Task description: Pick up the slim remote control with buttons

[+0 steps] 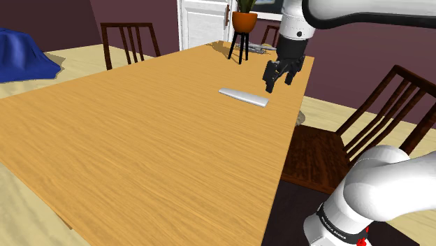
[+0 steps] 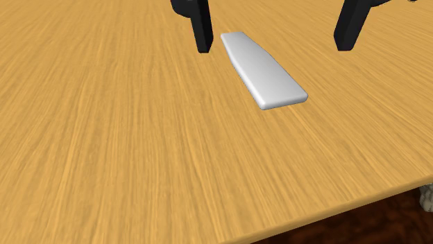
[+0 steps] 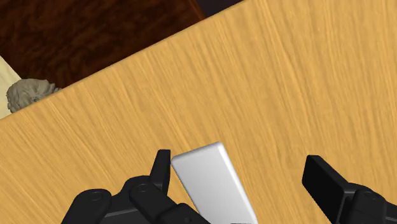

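Note:
A slim, plain light-grey remote control (image 1: 243, 97) lies flat on the wooden table (image 1: 140, 140), near its edge on the shoulder view's right; no buttons can be made out on it. My black gripper (image 1: 277, 79) hangs open over the remote's end. In the second exterior view the remote (image 2: 262, 69) lies between the two fingers of the gripper (image 2: 275, 31), close to one finger (image 2: 202, 31) and well apart from the other (image 2: 349, 28). In the wrist view the remote (image 3: 210, 184) sits just beside one finger of the gripper (image 3: 245, 181). Nothing is held.
A plant in an orange pot on a black stand (image 1: 244, 28) is at the table's far end. Dark wooden chairs (image 1: 377, 119) (image 1: 130, 42) line the sides. A blue cloth (image 1: 21, 56) lies far left. A grey lump (image 3: 25, 95) sits on the floor past the table edge.

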